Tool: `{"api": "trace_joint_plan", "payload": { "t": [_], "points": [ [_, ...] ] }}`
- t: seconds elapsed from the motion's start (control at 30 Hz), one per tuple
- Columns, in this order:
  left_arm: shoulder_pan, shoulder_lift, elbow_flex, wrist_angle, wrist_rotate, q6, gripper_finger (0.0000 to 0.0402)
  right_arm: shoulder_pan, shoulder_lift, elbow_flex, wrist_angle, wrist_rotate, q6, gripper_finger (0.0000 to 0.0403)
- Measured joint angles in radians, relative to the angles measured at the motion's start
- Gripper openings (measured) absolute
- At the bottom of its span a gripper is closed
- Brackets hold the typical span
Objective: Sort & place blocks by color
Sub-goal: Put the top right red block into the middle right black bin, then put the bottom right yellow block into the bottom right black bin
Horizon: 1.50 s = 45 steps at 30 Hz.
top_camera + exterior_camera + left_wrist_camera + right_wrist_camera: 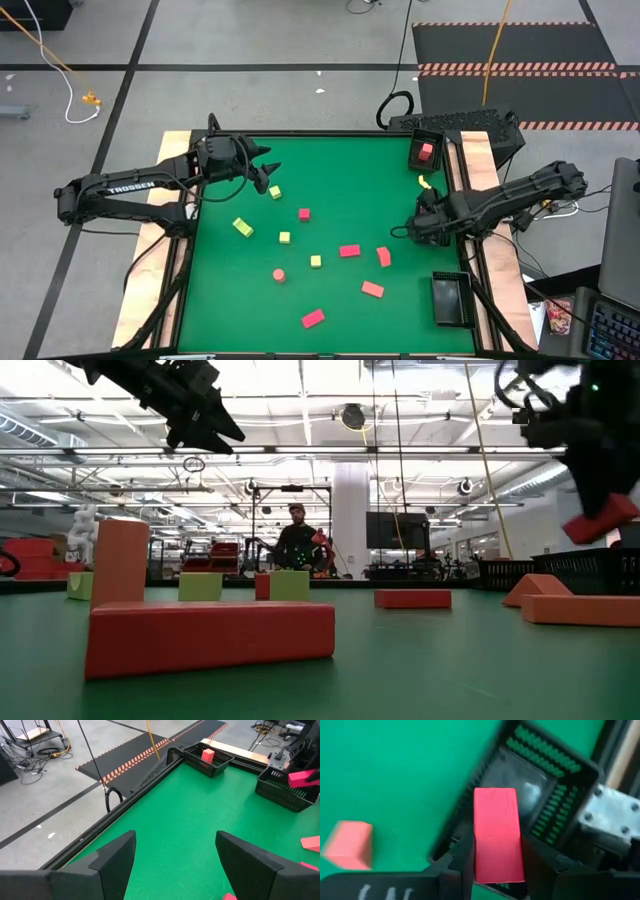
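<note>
The right gripper (495,862) hangs above the right side of the green felt tabletop (340,180), its jaws clamped on an oblong pink-red brick (496,832) that lies roughly level between them; the right wrist view shows an empty small black rectangular tray (530,795) below the brick. In the high view this arm hides that tray, between a near tray (451,299) and the far black tray (424,150), which holds one pink-red cube (427,152). The left gripper (175,855) hovers over the far left part of the tabletop with its jaws apart and nothing between them, just beside a small yellow-green cube (275,192). The remaining blocks lie scattered across the middle: a yellow-green brick (243,228), two more yellow-green cubes (285,238), a pink-red cube (304,214), a small round pink-red piece (279,274), and several pink-red bricks (349,251) toward the near right.
</note>
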Motion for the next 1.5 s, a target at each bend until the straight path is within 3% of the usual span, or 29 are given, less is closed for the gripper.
{"api": "trace_joint_plan", "payload": {
  "t": [0.1, 0.3, 0.37, 0.47, 0.6, 0.7, 0.9, 1.13, 1.37, 1.5],
  "points": [
    [0.0, 0.0, 0.0, 0.0, 0.0, 0.0, 0.0273, 0.0, 0.003, -0.044, 0.017, -0.03, 0.001, 0.0126],
    [0.0, 0.0, 0.0, -0.001, 0.0, 0.0, 0.0273, 0.0, -0.01, -0.067, 0.045, -0.026, -0.033, 0.0298],
    [0.0, 0.0, 0.0, -0.001, 0.0, 0.0, 0.0273, 0.0, -0.025, -0.067, 0.046, -0.007, -0.035, 0.0334],
    [0.0, 0.0, 0.0, -0.001, 0.0, 0.0, 0.0273, 0.0, -0.057, -0.067, 0.079, 0.029, -0.035, 0.0357],
    [0.0, 0.0, 0.0, -0.001, 0.0, 0.001, 0.0273, 0.0, -0.087, -0.066, 0.331, 0.087, -0.14, 0.0352],
    [0.0, 0.0, 0.0, 0.007, 0.0, 0.0, 0.0273, -0.001, -0.034, -0.066, 0.554, 0.1, -0.258, 0.0335],
    [0.0, 0.0, 0.0, 0.01, -0.001, -0.005, 0.0273, 0.0, 0.202, -0.065, 0.777, -0.065, -0.257, 0.0305],
    [0.0, 0.0, 0.0, 0.004, -0.001, -0.013, 0.0273, 0.026, 0.371, -0.008, 0.774, -0.174, -0.186, 0.0287],
    [0.0, 0.0, 0.0, 0.004, -0.001, -0.013, 0.0273, 0.07, 0.388, -0.001, 0.727, -0.231, -0.057, 0.0285],
    [0.0, 0.0, 0.0, 0.004, -0.001, -0.011, 0.0273, 0.087, 0.388, -0.001, 0.725, -0.21, -0.035, 0.0285]
  ]
}}
